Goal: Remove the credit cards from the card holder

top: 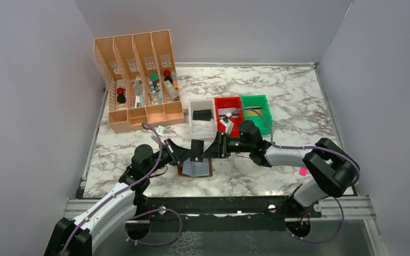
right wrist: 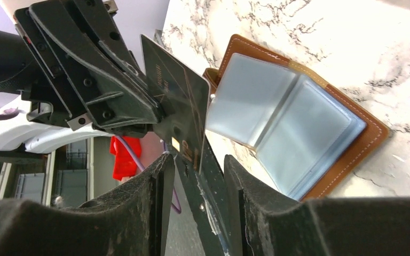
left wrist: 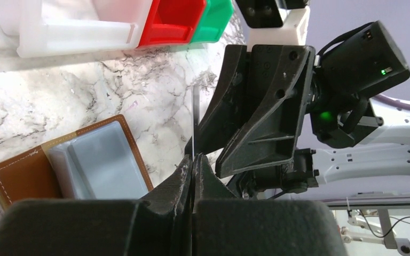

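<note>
The brown card holder (top: pixel 195 168) lies open on the marble table, its grey-blue clear sleeves (right wrist: pixel 283 122) facing up. My left gripper (top: pixel 184 154) is shut on a dark credit card (top: pixel 197 148) and holds it upright just above the holder. In the left wrist view the card (left wrist: pixel 193 122) shows edge-on, rising from my left gripper (left wrist: pixel 194 160). The right gripper (right wrist: pixel 198 159) straddles the card's (right wrist: pixel 179 101) other end. Its fingers stand apart, with a gap on the left side. The holder (left wrist: pixel 96 160) lies below and to the left.
White (top: pixel 202 114), red (top: pixel 229 114) and green (top: pixel 256 109) bins stand in a row just behind the grippers; a dark card lies in the white one. An orange divided organizer (top: pixel 139 80) with small items sits at the back left. Walls enclose the table.
</note>
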Robot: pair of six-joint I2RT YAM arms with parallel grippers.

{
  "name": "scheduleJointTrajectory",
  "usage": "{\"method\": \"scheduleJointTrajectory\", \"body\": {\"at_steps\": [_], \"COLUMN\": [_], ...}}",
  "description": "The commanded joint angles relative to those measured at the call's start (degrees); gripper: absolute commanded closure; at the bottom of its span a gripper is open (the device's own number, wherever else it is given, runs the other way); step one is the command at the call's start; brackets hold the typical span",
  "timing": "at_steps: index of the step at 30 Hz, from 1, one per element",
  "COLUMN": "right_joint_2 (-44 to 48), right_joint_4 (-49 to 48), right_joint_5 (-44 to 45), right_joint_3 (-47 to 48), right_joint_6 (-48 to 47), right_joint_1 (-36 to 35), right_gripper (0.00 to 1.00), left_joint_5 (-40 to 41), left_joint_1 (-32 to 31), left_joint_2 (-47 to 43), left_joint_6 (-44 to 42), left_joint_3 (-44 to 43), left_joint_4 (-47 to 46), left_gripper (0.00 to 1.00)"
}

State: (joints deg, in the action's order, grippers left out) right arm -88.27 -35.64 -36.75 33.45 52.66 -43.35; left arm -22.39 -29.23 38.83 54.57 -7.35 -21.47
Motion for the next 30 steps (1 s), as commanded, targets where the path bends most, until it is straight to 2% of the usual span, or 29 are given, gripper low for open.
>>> {"method": "scheduleJointTrajectory", "body": {"at_steps": [1,11,14,17,21,25,29,30], "right_joint_2": [2.5,-0.1,-1.6,-2.1,-2.8,-3.4,-3.5,-3.4], "right_joint_4": [3.2,-1.8,-7.3,-8.2,-10.9,-15.9,-19.5,-19.2], "right_joint_5": [2.5,-1.1,-2.4,-2.5,-4.1,-6.9,-7.0,-6.7], "right_joint_3": [0.1,1.9,1.1,1.2,0.6,-1.0,-3.1,-3.2], "right_joint_6": [-2.2,0.0,2.1,2.5,3.7,5.6,7.5,7.3], "right_joint_1": [0.7,0.9,1.2,1.4,1.5,1.5,1.6,1.7], "right_gripper": [0.54,0.52,0.55,0.59,0.67,0.82,0.91,0.93], "left_joint_5": [-2.5,-4.3,-5.1,-5.7,-5.6,-4.9,-3.6,-3.3], "left_joint_1": [1.4,1.4,1.4,1.4,1.5,1.4,1.4,1.4], "left_joint_2": [0.0,2.0,2.1,1.8,1.6,2.0,1.9,1.8], "left_joint_6": [1.7,1.2,1.0,1.0,1.1,1.7,2.2,2.3], "left_joint_3": [0.3,-0.8,-1.0,-1.3,-0.9,-0.5,-0.1,0.1], "left_joint_4": [-3.8,-4.2,-4.6,-4.7,-5.2,-5.6,-6.0,-5.9], "left_gripper": [1.0,1.0,1.0,1.0,1.0,1.0,1.0,0.96]}}
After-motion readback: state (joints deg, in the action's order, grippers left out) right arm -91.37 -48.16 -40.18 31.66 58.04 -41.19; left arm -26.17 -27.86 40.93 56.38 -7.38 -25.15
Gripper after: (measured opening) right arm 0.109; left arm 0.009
